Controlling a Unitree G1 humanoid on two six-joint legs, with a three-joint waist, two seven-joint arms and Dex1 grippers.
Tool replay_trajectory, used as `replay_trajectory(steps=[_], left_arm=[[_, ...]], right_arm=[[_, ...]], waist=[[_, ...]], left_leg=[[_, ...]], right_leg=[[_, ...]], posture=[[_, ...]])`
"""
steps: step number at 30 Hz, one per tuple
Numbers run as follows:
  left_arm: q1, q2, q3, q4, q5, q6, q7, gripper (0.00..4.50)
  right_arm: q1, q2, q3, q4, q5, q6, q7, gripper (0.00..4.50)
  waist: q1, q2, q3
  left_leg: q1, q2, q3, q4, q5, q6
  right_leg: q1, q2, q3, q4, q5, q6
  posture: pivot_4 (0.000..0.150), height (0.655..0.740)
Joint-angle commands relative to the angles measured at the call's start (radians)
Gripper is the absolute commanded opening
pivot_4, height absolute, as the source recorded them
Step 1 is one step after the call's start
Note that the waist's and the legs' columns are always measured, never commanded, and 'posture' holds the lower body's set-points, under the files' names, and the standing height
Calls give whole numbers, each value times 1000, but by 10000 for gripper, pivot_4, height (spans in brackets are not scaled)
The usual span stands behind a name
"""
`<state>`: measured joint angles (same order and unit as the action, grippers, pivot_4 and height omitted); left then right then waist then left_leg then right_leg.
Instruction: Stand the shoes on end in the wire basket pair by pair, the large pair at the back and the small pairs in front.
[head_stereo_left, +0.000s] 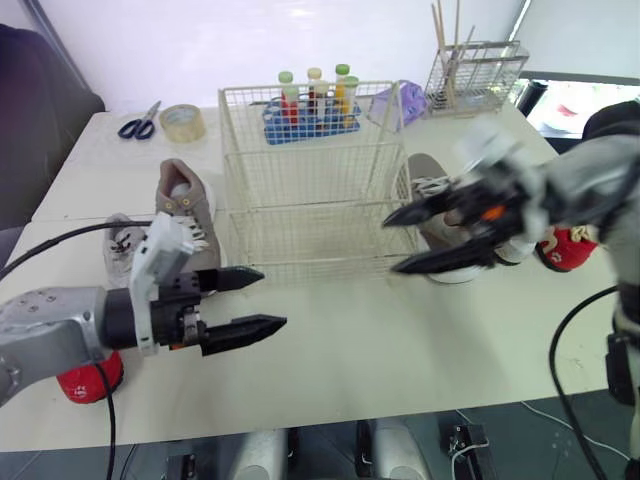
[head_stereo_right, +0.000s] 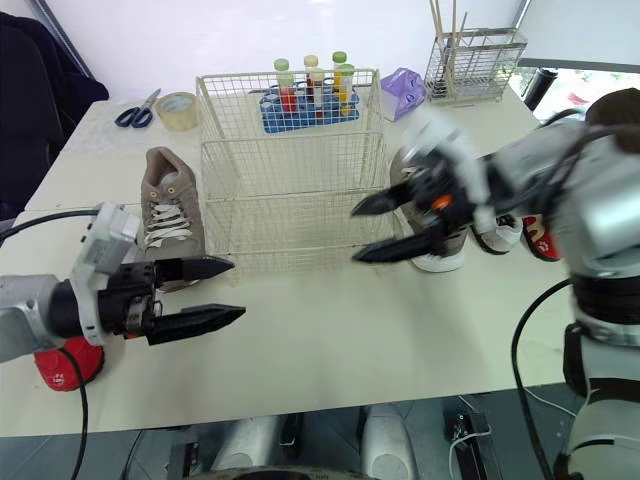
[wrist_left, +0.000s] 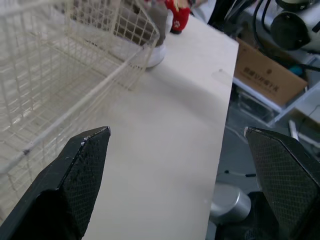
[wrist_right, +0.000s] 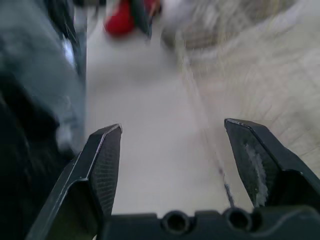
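Note:
An empty cream wire basket (head_stereo_left: 310, 180) stands mid-table. To its left lie a large taupe shoe (head_stereo_left: 185, 215) and a small grey shoe (head_stereo_left: 122, 245); a small red shoe (head_stereo_left: 90, 380) sits near the front left edge. The other large taupe shoe (head_stereo_left: 435, 215) lies to the right of the basket, with a small red shoe (head_stereo_left: 568, 250) beyond it. My left gripper (head_stereo_left: 272, 298) hovers open and empty over bare table in front of the basket's left corner. My right gripper (head_stereo_left: 390, 245) is open and empty at the basket's front right corner, just in front of the right taupe shoe.
Scissors (head_stereo_left: 140, 122) and a tape roll (head_stereo_left: 183, 122) lie at the back left. A blue rack of tubes (head_stereo_left: 312, 108) stands behind the basket, a purple bag (head_stereo_left: 400, 100) and a wire rack with sticks (head_stereo_left: 475, 75) at the back right. Bare table lies in front of the basket.

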<state>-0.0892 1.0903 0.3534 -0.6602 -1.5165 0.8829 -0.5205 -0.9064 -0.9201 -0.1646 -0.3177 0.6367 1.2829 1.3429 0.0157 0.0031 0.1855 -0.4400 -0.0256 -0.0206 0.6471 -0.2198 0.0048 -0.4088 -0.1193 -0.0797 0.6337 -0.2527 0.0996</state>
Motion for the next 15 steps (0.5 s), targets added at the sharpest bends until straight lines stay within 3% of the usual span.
replay_trajectory(steps=[1, 3, 7, 11, 15], left_arm=[[-58, -52, -63, 17, -36, -10, -11, 45000], [-82, -91, -115, 12, -22, -5, -11, 45000], [-117, -162, -202, 6, 16, 0, -12, 45000], [-158, -199, -272, -14, 91, 3, -21, 45000], [-188, -213, -324, -61, 169, 1, -24, 45000]], right_arm=[[192, 11, -204, -22, 37, 96, -137, 40611], [368, -13, -288, -55, 37, 70, -150, 44360], [683, 15, -429, -138, -63, -146, -248, 44360], [786, 188, -471, -263, -106, -235, -482, 44360], [865, 357, -396, -359, -160, -316, -676, 44360]], waist=[[6, -5, -3], [23, -7, -4], [26, -1, -2], [16, -2, -2], [17, -2, -3]], left_leg=[[0, 0, 0, 0, 0, 0], [0, 0, 0, 0, 0, 0], [0, -1, 9, 2, -1, 4], [7, 3, 16, 1, -2, 4], [14, 5, 17, -1, -2, 4]], right_leg=[[0, 0, 0, -1, -1, -2], [2, 0, -1, -3, -1, -2], [0, -1, 7, -1, 2, 1], [1, 1, 14, 0, 3, 1], [6, 4, 17, 0, 2, -2]], posture=[[1500, 7400], [1500, 7400], [1500, 7400], [1500, 7400], [1500, 7400]])
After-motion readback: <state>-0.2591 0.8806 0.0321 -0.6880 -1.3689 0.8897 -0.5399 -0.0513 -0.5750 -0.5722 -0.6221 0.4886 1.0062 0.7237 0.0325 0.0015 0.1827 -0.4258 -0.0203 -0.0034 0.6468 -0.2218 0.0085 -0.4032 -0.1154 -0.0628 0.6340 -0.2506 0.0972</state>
